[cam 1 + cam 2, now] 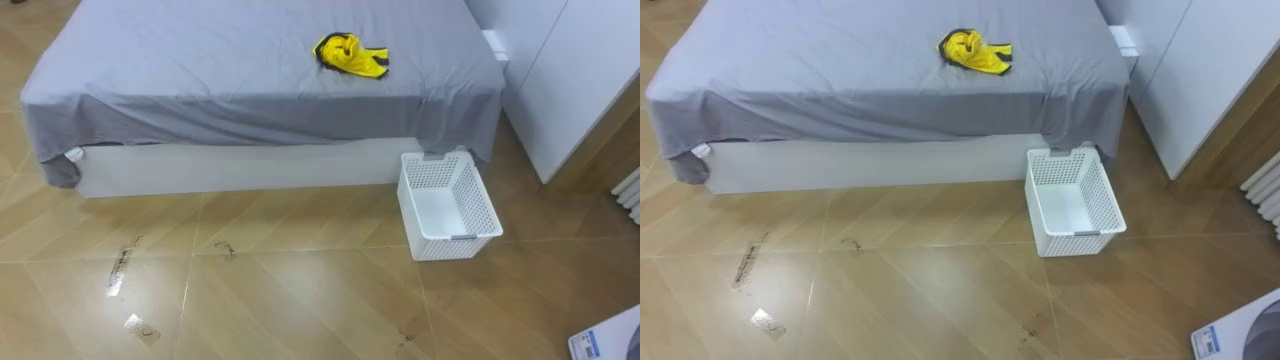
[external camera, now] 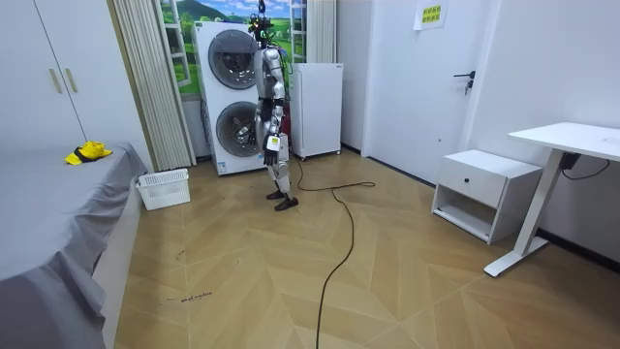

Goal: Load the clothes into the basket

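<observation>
The yellow garment (image 1: 349, 56) is lying crumpled on the grey bed (image 1: 200, 90), right of middle, well apart from the white basket (image 1: 450, 210) by the bed's near right corner. It is looking light and limp (a raised fold is probably offering the best pinch). The left hand (image 2: 272, 145) is hanging at the robot's side; I cannot tell its state.

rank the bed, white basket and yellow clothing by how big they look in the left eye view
1. bed, by far the largest
2. white basket
3. yellow clothing, smallest, though it lies farther from the camera than the basket
</observation>
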Motion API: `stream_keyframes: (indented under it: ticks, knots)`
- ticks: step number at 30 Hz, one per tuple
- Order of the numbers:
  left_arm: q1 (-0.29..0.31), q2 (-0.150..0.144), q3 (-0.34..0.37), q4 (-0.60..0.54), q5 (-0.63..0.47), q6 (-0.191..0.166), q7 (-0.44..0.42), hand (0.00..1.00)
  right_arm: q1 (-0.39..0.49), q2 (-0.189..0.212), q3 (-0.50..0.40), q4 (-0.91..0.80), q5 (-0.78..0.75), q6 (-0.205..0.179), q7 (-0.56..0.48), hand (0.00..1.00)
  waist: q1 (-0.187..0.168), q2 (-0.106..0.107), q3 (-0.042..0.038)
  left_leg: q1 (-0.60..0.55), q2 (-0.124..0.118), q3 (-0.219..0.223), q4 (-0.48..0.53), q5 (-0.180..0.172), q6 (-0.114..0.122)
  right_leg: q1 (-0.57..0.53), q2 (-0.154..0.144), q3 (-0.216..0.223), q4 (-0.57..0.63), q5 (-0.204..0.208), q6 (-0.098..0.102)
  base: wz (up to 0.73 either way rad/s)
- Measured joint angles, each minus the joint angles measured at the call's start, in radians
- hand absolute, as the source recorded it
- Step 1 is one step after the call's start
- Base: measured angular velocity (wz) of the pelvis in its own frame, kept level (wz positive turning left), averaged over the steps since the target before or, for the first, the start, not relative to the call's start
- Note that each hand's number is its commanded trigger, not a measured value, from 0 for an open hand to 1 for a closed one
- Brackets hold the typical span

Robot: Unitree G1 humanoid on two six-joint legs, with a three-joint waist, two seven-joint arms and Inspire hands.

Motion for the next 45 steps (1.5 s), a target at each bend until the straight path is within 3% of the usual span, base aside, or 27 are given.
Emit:
stream_keyframes:
  ticks: [8, 20, 22, 25, 28, 29, 30, 31, 32, 33, 34, 36, 37, 38, 39, 40, 41, 42, 43, 44, 45]
  knots:
    - [0.000, 0.000, -0.001, -0.002, 0.000, 0.000, 0.000, 0.00, 0.000, 0.000, 0.007, -0.002, 0.015, 0.001, 0.002, 0.00, -0.001, 0.004, 0.0011, -0.003, 0.000, 0.005, -0.001, 0.000, 0.000, -0.001, 0.000, 0.004, 0.000, 0.000, 0.000, -0.01]
    - [0.003, 0.000, 0.002, -0.003, -0.049, 0.016, -0.023, 0.00, -0.015, -0.001, 0.010, -0.004, 0.034, 0.023, 0.012, 0.00, 0.004, 0.007, -0.0036, -0.008, 0.002, 0.005, 0.005, -0.002, -0.001, -0.016, 0.003, 0.023, 0.007, -0.001, -0.001, -0.03]
    - [-0.003, 0.000, 0.016, -0.003, -0.048, 0.022, -0.027, 0.00, -0.015, -0.001, 0.010, -0.005, 0.028, 0.027, 0.014, 0.00, 0.004, 0.009, -0.0022, -0.016, 0.012, 0.014, 0.038, -0.021, -0.004, -0.018, 0.008, 0.019, 0.024, -0.008, -0.009, -0.14]
    - [-0.002, 0.004, 0.053, -0.007, -0.051, 0.023, -0.030, 0.00, -0.023, -0.001, 0.009, -0.004, 0.026, 0.031, 0.039, 0.00, 0.014, 0.007, -0.0008, -0.067, 0.045, 0.030, 0.180, -0.084, -0.025, -0.048, 0.019, 0.001, 0.096, -0.051, -0.024, -0.20]
    - [0.002, 0.011, 0.059, -0.023, -0.101, 0.022, -0.029, 0.00, -0.017, -0.005, 0.019, -0.004, 0.035, 0.030, 0.049, 0.00, 0.027, -0.008, 0.0005, -0.167, 0.078, 0.062, 0.415, -0.088, -0.040, -0.056, 0.019, 0.022, 0.132, -0.089, -0.050, 0.00]
    - [0.002, 0.014, 0.061, -0.025, -0.127, 0.017, -0.028, 0.00, -0.015, -0.006, 0.019, -0.008, 0.036, 0.030, 0.051, 0.00, 0.022, -0.012, 0.0061, -0.254, 0.096, 0.043, 0.565, -0.055, -0.042, -0.041, 0.023, 0.026, 0.134, -0.092, -0.060, 0.14]
    - [0.004, 0.014, 0.066, -0.027, -0.161, 0.002, -0.028, 0.00, -0.007, -0.008, 0.017, -0.009, 0.042, 0.030, 0.050, 0.00, 0.023, -0.014, 0.0042, -0.312, 0.081, 0.022, 0.602, -0.059, -0.031, -0.029, 0.014, 0.035, 0.136, -0.102, -0.064, 0.20]
    - [0.002, 0.013, 0.062, -0.035, -0.176, -0.003, -0.028, 0.00, -0.006, -0.011, 0.017, -0.009, 0.046, 0.031, 0.049, 0.00, 0.025, -0.014, 0.0044, -0.339, 0.068, 0.022, 0.579, -0.062, -0.026, -0.028, 0.010, 0.047, 0.139, -0.109, -0.063, 0.11]
    - [0.007, 0.010, 0.055, -0.052, -0.209, -0.016, -0.028, 0.00, -0.007, -0.014, 0.017, -0.009, 0.046, 0.031, 0.046, 0.00, 0.028, -0.016, 0.0048, -0.395, 0.048, 0.022, 0.477, -0.050, -0.039, -0.029, -0.004, 0.055, 0.144, -0.126, -0.049, -0.11]
    - [0.016, 0.010, 0.055, -0.052, -0.218, -0.024, -0.024, 0.00, -0.009, -0.014, 0.017, -0.011, 0.042, 0.031, 0.046, 0.00, 0.036, -0.021, 0.0014, -0.437, 0.033, 0.021, 0.332, -0.006, -0.063, -0.026, -0.015, 0.069, 0.144, -0.134, -0.045, -0.28]
    - [0.028, 0.011, 0.055, -0.051, -0.220, -0.025, -0.021, 0.00, -0.012, -0.014, 0.020, -0.011, 0.041, 0.032, 0.045, 0.00, 0.042, -0.019, 0.0017, -0.451, 0.034, 0.021, 0.258, 0.024, -0.072, -0.023, -0.016, 0.082, 0.144, -0.138, -0.045, -0.58]
    - [0.078, 0.010, 0.055, -0.047, -0.226, -0.025, -0.006, 0.00, -0.010, -0.013, 0.030, -0.011, 0.036, 0.042, 0.043, 0.00, 0.054, -0.009, 0.0044, -0.483, 0.054, 0.009, 0.061, 0.147, -0.071, 0.012, -0.026, 0.101, 0.142, -0.171, -0.041, -0.57]
    - [0.086, 0.009, 0.055, -0.044, -0.226, -0.025, -0.003, 0.00, -0.009, -0.012, 0.030, -0.011, 0.035, 0.046, 0.042, 0.00, 0.051, -0.010, 0.0049, -0.490, 0.052, -0.002, 0.049, 0.181, -0.067, 0.022, -0.030, 0.105, 0.143, -0.185, -0.036, -0.27]
    - [0.096, 0.008, 0.054, -0.040, -0.224, -0.023, -0.001, 0.00, -0.007, -0.010, 0.029, -0.012, 0.035, 0.052, 0.042, 0.00, 0.050, -0.019, 0.0050, -0.495, 0.039, 0.000, 0.064, 0.255, -0.046, 0.038, -0.046, 0.111, 0.141, -0.211, -0.019, -0.12]
    - [0.091, 0.002, 0.054, -0.040, -0.222, -0.023, -0.004, 0.00, -0.009, -0.012, 0.026, -0.015, 0.034, 0.052, 0.041, 0.00, 0.050, -0.020, -0.0003, -0.509, 0.021, 0.003, 0.108, 0.294, -0.023, 0.044, -0.066, 0.117, 0.140, -0.232, 0.007, -0.13]
    - [0.088, -0.001, 0.054, -0.039, -0.222, -0.024, -0.004, 0.00, -0.013, -0.012, 0.024, -0.015, 0.031, 0.052, 0.042, 0.00, 0.052, -0.033, -0.0007, -0.520, 0.013, 0.008, 0.137, 0.297, -0.010, 0.045, -0.077, 0.121, 0.139, -0.239, 0.019, -0.24]
    - [0.087, -0.002, 0.053, -0.037, -0.220, -0.025, -0.007, 0.00, -0.017, -0.011, 0.020, -0.015, 0.028, 0.050, 0.044, 0.00, 0.055, -0.048, 0.0076, -0.541, -0.003, 0.026, 0.205, 0.266, 0.021, 0.063, -0.098, 0.130, 0.122, -0.250, 0.035, -0.20]
    - [0.077, 0.001, 0.041, -0.037, -0.220, -0.025, -0.013, 0.00, -0.015, -0.012, 0.014, -0.020, 0.030, 0.038, 0.047, 0.00, 0.053, -0.062, 0.0042, -0.563, -0.019, 0.038, 0.281, 0.210, 0.028, 0.084, -0.123, 0.125, 0.099, -0.251, 0.045, -0.15]
    - [0.067, 0.000, 0.037, -0.037, -0.224, -0.025, -0.017, 0.00, -0.015, -0.012, 0.010, -0.025, 0.027, 0.033, 0.047, 0.00, 0.053, -0.061, 0.0064, -0.568, -0.022, 0.044, 0.313, 0.179, 0.033, 0.095, -0.132, 0.123, 0.098, -0.249, 0.050, -0.06]
    - [0.055, 0.000, 0.037, -0.038, -0.225, -0.026, -0.026, 0.00, -0.013, -0.012, 0.006, -0.028, 0.022, 0.026, 0.041, 0.00, 0.055, -0.056, 0.0076, -0.571, -0.025, 0.052, 0.361, 0.124, 0.037, 0.104, -0.148, 0.114, 0.130, -0.242, 0.060, -0.04]
    - [0.049, 0.003, 0.034, -0.038, -0.231, -0.028, -0.027, 0.00, -0.008, -0.010, 0.008, -0.045, 0.023, 0.026, 0.040, 0.00, 0.051, -0.051, 0.0046, -0.558, -0.035, 0.056, 0.392, 0.079, 0.042, 0.085, -0.166, 0.095, 0.233, -0.238, 0.068, 0.00]
